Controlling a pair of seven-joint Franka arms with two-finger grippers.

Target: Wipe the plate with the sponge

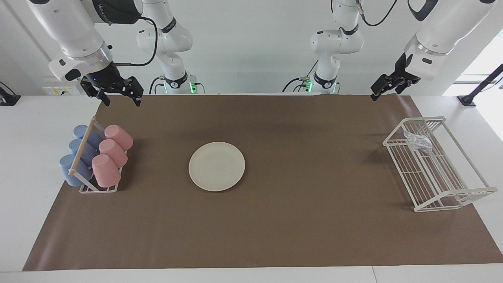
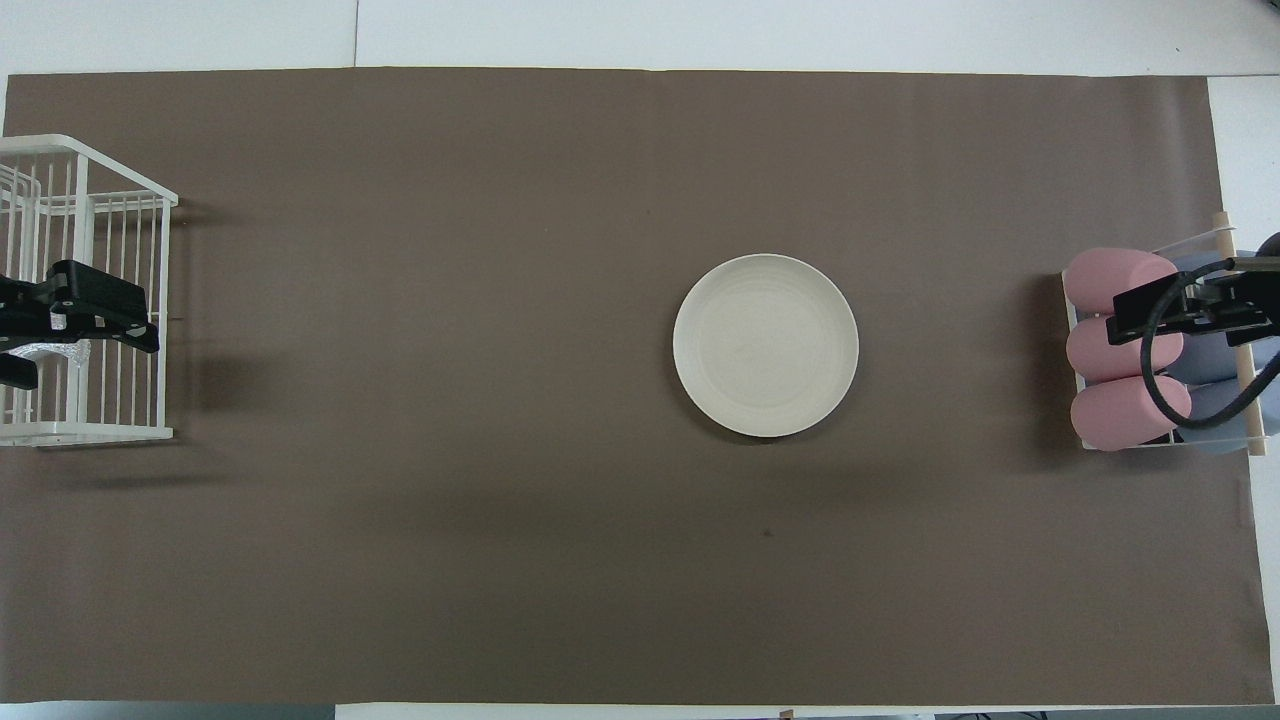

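The cream-white plate (image 1: pixel 217 166) (image 2: pixel 766 345) lies flat on the brown mat, about midway between the two arms. The sponge (image 1: pixel 419 142), a silvery wrinkled wad, lies in a white wire rack (image 1: pixel 452 193) at the left arm's end of the table; in the overhead view only a sliver of the sponge (image 2: pixel 58 351) shows under the gripper. My left gripper (image 1: pixel 387 87) hangs open and empty, high over that rack and well clear of the sponge. My right gripper (image 1: pixel 121 98) waits open and empty, up over the cup holder.
A small holder (image 1: pixel 98 189) with pink cups (image 1: pixel 106 169) and blue cups (image 1: pixel 70 171) lying on their sides stands at the right arm's end. The brown mat (image 1: pixel 298 228) covers most of the white table.
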